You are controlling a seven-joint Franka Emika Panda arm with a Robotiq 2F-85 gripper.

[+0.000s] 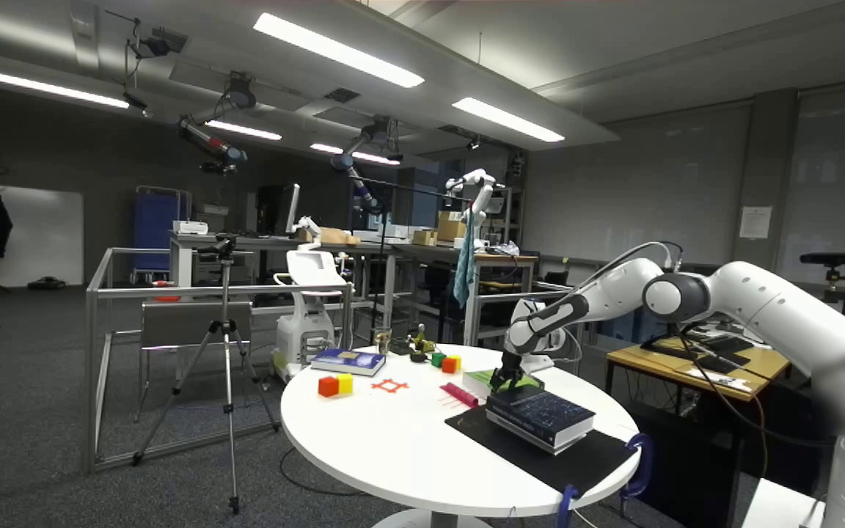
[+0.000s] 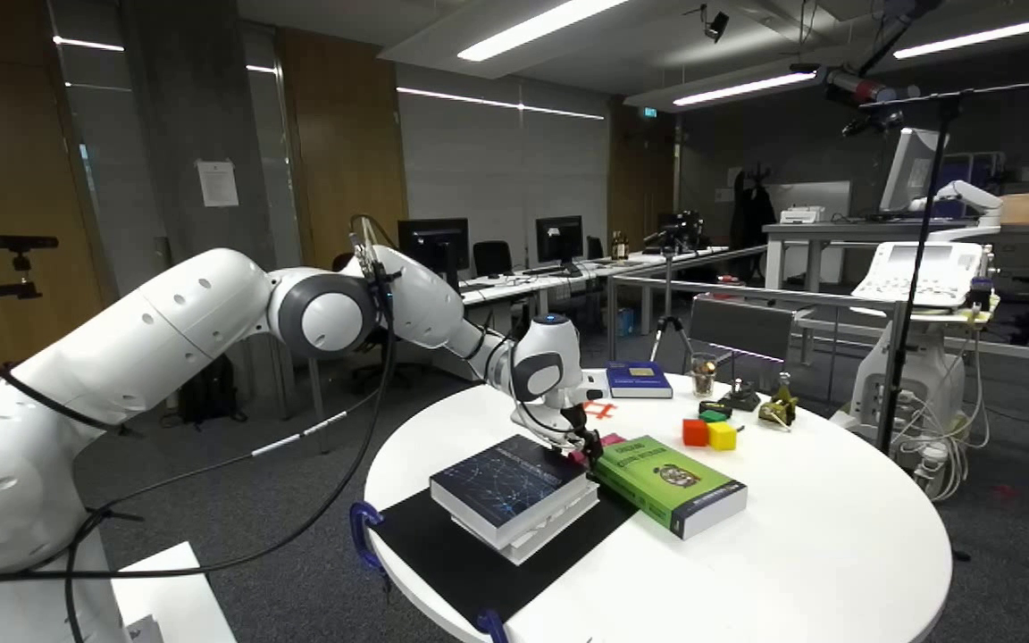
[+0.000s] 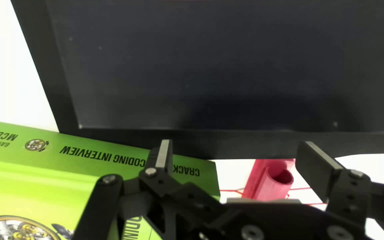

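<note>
Spread wide and released, the tool (image 3: pixel 237 151) of a white robot arm (image 2: pixel 202 299) hung low over a round white table (image 2: pixel 800 554), its two black fingers (image 3: pixel 317 170) well apart at the edge of the dark book (image 2: pixel 510 487). That thick navy volume lay flat, its cover crossed by a web of fine pale lines and dots, with light lettering (too small to read) near the side closest to the tool and whitish page edges below. It rested on a paler book (image 2: pixel 559 525), slightly out of line with it, over a black mat (image 2: pixel 430 563). Just beside, the green book (image 2: pixel 671 478) lay face up, its lime cover printed with black lettering and a round picture of watchworks, its spine reading in part "Coding Interview." Wrist view showed a dark expanse with pale specks beyond the fingertips (whether the black strip along its rim was mat or book could not be told) and a pink tube (image 3: pixel 268 190) visible between the fingers. Contact between tool and books could not be made out. Farther across the table sat a blue book (image 2: pixel 639 379), a red block (image 2: pixel 695 432) and a yellow block (image 2: pixel 722 436).
</note>
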